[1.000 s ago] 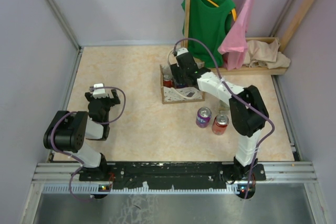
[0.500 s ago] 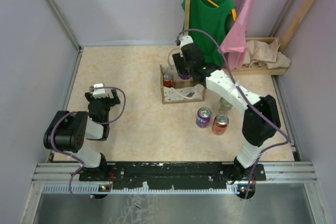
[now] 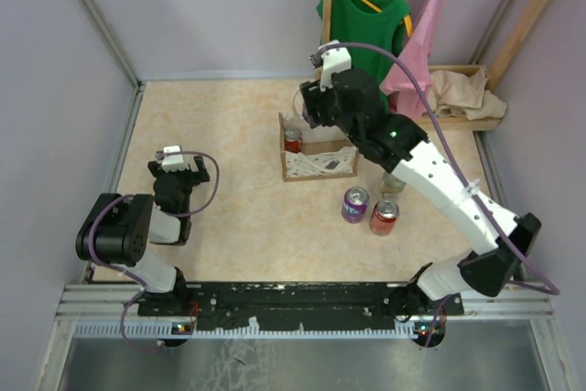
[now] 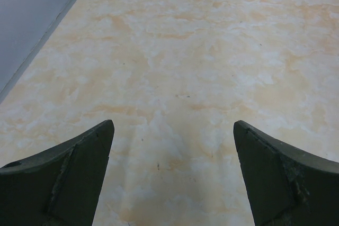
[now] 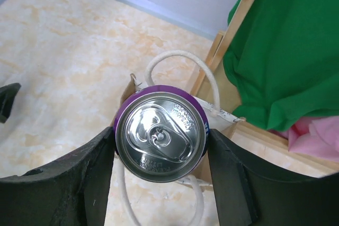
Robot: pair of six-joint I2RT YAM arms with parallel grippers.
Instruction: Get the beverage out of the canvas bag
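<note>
The canvas bag (image 3: 319, 164) stands open at mid-table, lace band toward me. A red can (image 3: 292, 141) stands in its left end. My right gripper (image 3: 312, 109) is above the bag's back edge. In the right wrist view the right gripper (image 5: 161, 137) is shut on a purple beverage can (image 5: 160, 133), seen from the top and held clear above the bag; a white loop handle (image 5: 175, 55) and a bag corner (image 5: 131, 84) show beneath. My left gripper (image 3: 176, 174) is open and empty over bare floor at the left, as the left wrist view (image 4: 172, 175) shows.
A purple can (image 3: 355, 204) and a red can (image 3: 384, 217) stand on the table in front of the bag, with a third can (image 3: 392, 182) partly behind my right arm. A wooden rack (image 3: 327, 16) with a green shirt (image 3: 366, 29) and pink cloth (image 3: 417, 61) stands at the back right.
My right arm has risen and extended, lifting the purple can up out of the bag. The left arm has not moved.
</note>
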